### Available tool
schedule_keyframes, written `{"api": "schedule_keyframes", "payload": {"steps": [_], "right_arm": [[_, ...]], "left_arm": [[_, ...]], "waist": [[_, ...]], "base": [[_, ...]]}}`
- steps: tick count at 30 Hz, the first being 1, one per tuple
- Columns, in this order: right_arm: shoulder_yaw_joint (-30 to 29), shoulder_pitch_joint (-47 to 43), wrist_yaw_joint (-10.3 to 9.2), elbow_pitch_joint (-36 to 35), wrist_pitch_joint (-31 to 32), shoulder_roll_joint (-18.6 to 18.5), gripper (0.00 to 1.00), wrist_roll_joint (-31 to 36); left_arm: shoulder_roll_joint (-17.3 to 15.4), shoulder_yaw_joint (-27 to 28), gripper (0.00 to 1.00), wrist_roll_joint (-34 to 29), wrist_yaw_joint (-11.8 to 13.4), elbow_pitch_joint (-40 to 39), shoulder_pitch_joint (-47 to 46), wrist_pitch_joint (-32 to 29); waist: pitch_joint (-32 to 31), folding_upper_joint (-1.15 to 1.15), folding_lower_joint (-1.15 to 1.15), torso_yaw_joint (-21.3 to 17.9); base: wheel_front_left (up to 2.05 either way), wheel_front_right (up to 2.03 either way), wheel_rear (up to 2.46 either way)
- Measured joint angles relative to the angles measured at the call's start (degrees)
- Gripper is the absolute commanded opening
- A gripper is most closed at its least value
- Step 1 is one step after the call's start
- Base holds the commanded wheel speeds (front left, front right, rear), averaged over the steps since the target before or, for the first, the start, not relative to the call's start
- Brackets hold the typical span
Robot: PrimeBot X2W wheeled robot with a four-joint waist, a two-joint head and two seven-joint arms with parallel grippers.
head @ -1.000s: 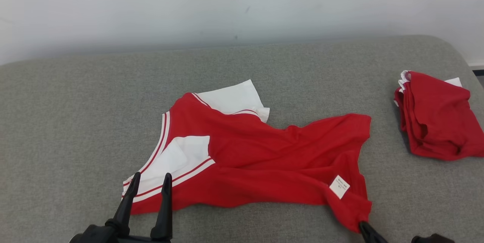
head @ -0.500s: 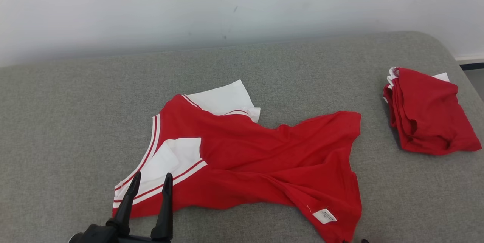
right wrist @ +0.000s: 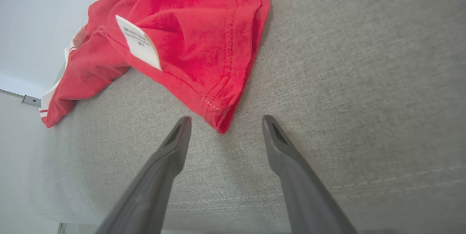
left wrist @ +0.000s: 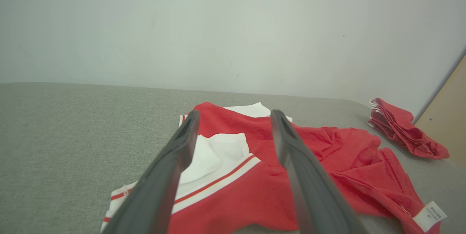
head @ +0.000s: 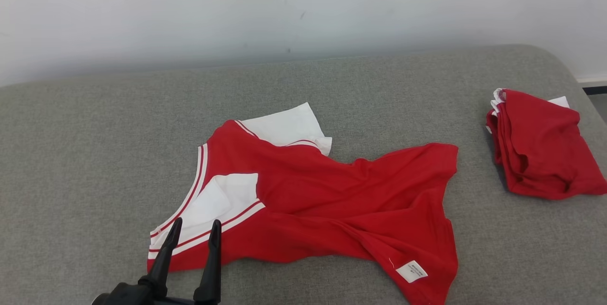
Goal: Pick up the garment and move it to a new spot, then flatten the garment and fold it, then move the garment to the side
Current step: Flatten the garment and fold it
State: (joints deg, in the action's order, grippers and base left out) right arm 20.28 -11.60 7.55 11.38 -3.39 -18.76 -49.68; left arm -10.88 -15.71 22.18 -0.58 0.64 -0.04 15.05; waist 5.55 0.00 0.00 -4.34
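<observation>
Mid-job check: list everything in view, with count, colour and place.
garment: 1, red with white sleeves and trim, crumpled at the middle of the surface
care label: 1, white, on the garment's near right corner
folded pile: 1, red with white edges, far right of the surface
surface: 1, grey fabric, under everything
wall: 1, white, behind the surface
left gripper: 1, dark, open, by the garment's near left edge
right gripper: 1, dark, open, just short of the garment's corner, holding nothing

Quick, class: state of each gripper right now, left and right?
Left gripper: open, holding nothing, by the garment's striped end.
Right gripper: open, holding nothing, near the garment's hem corner.
</observation>
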Motion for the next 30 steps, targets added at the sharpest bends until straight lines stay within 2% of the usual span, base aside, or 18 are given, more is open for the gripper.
{"api": "schedule_keyframes", "payload": {"steps": [2, 3, 6, 9, 11, 12, 13, 14, 15, 23, 30], "right_arm": [[0.63, 0.94, 0.0, 1.51, -0.24, 0.54, 0.93, -1.18], [0.79, 1.32, 0.0, 2.16, -0.71, 0.87, 0.85, -1.85], [1.67, 2.22, 0.0, 3.82, -2.1, 0.94, 0.8, -3.56], [2.93, 3.22, 0.0, 4.75, -3.3, 0.75, 0.5, -4.87], [3.63, 3.85, 0.0, 5.32, -4.05, 0.55, 0.46, -5.82], [4.08, 4.19, 0.0, 5.69, -4.28, 0.4, 0.4, -6.35], [4.55, 4.57, 0.0, 6.06, -4.56, 0.21, 0.26, -6.77], [5.0, 4.91, 0.0, 6.28, -5.0, -0.03, 0.05, -6.87], [5.43, 5.26, 0.0, 6.54, -5.32, -0.27, 0.0, -6.99], [8.04, 5.95, 0.0, 7.17, -8.11, -3.79, 0.0, -7.55], [7.04, 5.47, 0.0, 7.51, -10.09, -7.93, 0.0, -1.85]], "left_arm": [[-0.05, -0.09, 1.0, -0.02, -0.02, 0.08, -0.02, 0.0], [-0.11, -0.12, 1.0, -0.11, -0.03, 0.12, -0.04, 0.0], [-0.29, -0.21, 1.0, -0.42, -0.08, 0.15, -0.05, 0.0], [-0.43, -0.16, 1.0, -0.43, 0.1, 0.04, -0.01, 0.0], [-0.51, -0.14, 1.0, -0.43, 0.18, 0.0, 0.01, 0.0], [-0.55, -0.15, 1.0, -0.43, 0.27, -0.01, 0.02, 0.0], [-0.58, -0.15, 1.0, -0.43, 0.33, -0.02, 0.03, 0.0], [-0.63, -0.16, 1.0, -0.43, 0.42, -0.05, 0.03, 0.0], [-0.64, -0.19, 1.0, -0.43, 0.57, -0.1, 0.03, 0.0], [-1.09, -0.4, 1.0, -0.42, 0.59, -0.05, 0.01, -0.27], [-2.18, -0.56, 1.0, -0.29, 0.52, 1.33, -1.53, -2.6]], "waist": [[-0.05, 0.0, 0.0, 0.26], [-0.07, 0.0, 0.0, 0.4], [-0.11, 0.0, 0.0, 0.86], [-0.16, 0.0, 0.0, 0.97], [-0.13, 0.0, 0.0, 0.91], [-0.12, 0.0, 0.0, 0.84], [-0.11, 0.0, 0.0, 0.74], [-0.09, 0.0, 0.0, 0.63], [-0.09, 0.0, 0.0, 0.52], [-0.05, 0.0, 0.0, -0.55], [0.58, 0.0, 0.0, -2.03]], "base": [[0.0, 0.0, 0.0], [0.0, 0.0, 0.0], [0.0, 0.0, 0.0], [0.0, 0.0, 0.0], [0.0, 0.0, 0.0], [0.0, 0.0, 0.0], [0.0, 0.0, 0.0], [0.0, 0.0, 0.0], [0.0, 0.0, 0.0], [0.0, 0.0, 0.0], [0.0, 0.0, 0.0]]}}
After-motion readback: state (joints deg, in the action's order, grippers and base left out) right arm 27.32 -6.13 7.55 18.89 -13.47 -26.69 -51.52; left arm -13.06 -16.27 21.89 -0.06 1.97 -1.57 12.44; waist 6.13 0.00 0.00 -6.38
